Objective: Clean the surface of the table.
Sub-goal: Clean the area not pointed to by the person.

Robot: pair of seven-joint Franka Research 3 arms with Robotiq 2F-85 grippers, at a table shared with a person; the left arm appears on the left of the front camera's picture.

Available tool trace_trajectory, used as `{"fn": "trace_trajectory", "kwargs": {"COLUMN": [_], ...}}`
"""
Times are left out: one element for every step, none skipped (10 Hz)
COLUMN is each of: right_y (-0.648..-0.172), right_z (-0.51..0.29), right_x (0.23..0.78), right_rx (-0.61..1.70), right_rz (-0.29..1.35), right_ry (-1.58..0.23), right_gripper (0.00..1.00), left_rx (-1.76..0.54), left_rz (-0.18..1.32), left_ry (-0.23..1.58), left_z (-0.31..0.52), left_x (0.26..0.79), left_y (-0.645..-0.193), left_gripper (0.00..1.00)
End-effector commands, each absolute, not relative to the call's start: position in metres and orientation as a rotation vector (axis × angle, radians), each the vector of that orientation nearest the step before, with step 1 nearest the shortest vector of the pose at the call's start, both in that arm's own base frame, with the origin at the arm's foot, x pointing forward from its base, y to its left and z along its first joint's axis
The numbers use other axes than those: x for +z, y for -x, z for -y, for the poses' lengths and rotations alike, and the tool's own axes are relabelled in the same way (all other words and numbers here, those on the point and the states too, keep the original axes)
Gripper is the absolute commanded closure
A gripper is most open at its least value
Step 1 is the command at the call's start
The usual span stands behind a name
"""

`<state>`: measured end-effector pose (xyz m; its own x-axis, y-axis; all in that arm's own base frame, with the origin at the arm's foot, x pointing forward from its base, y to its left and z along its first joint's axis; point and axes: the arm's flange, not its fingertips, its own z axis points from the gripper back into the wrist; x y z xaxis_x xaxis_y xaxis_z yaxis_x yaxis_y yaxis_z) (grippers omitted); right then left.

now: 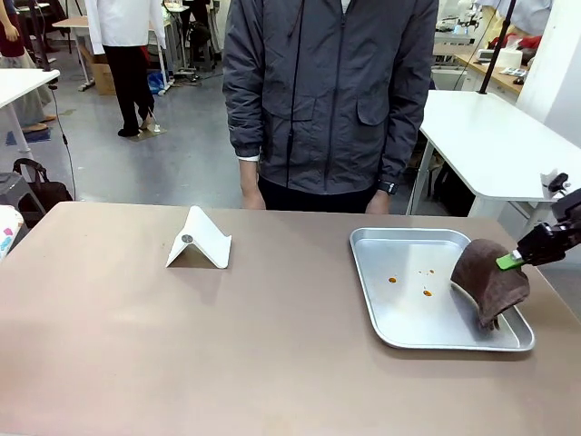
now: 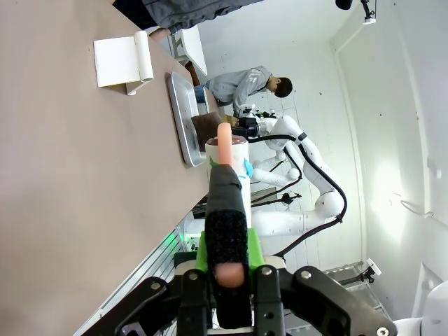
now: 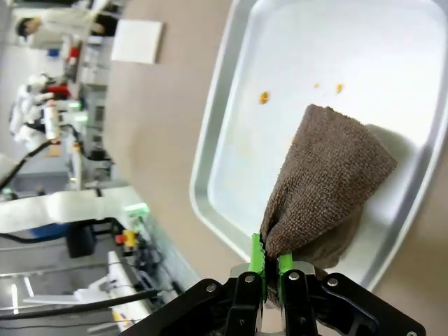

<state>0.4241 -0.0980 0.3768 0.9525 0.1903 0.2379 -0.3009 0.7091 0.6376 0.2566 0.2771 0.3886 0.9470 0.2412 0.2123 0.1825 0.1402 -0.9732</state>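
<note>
Brownish bench top [image 1: 182, 345] fills the frame's lower half. Right pincer [image 1: 510, 261], lower right, pinches a brown towel [image 1: 488, 280] over the metal tray [image 1: 399, 313]; dragging could smear the orange spots [image 1: 392, 279] or shove the tray.

The desk [image 1: 136, 354] is plain matte taupe; the tray [image 1: 399, 313] shiny silver with orange specks [image 1: 392, 280]; the cloth [image 1: 486, 272] brown; the folded stand [image 1: 204, 238] white.
</note>
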Motion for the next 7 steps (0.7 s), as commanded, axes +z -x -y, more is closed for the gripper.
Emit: {"fn": "trace_trajectory", "kwargs": {"right_y": [-0.444, -0.452, -0.459, -0.464, -0.469, -0.473, -0.477], "right_z": [0.086, 0.081, 0.077, 0.074, 0.071, 0.068, 0.065], "right_x": [0.363, 0.355, 0.348, 0.340, 0.332, 0.324, 0.316], "right_rx": [0.273, 0.271, 0.292, 0.290, 0.298, 0.308, 0.317], "right_rz": [0.181, 0.244, 0.278, 0.326, 0.364, 0.323, 0.300], "right_ry": [-0.563, -0.523, -0.508, -0.498, -0.492, -0.494, -0.487], "right_gripper": [0.92, 0.92, 0.92, 0.92, 0.92, 0.92, 0.92], "left_rx": [0.044, 0.044, 0.044, 0.044, 0.044, 0.044, 0.044], "left_rz": [0.366, 0.366, 0.366, 0.366, 0.366, 0.366, 0.366], "left_ry": [1.442, 1.442, 1.442, 1.442, 1.442, 1.442, 1.442], "left_z": [-0.276, -0.276, -0.276, -0.276, -0.276, -0.276, -0.276], "left_x": [0.392, 0.392, 0.392, 0.392, 0.392, 0.392, 0.392], "left_y": [-0.254, -0.254, -0.254, -0.254, -0.254, -0.254, -0.254], "left_gripper": [0.78, 0.78, 0.78, 0.78, 0.78, 0.78, 0.78]}}
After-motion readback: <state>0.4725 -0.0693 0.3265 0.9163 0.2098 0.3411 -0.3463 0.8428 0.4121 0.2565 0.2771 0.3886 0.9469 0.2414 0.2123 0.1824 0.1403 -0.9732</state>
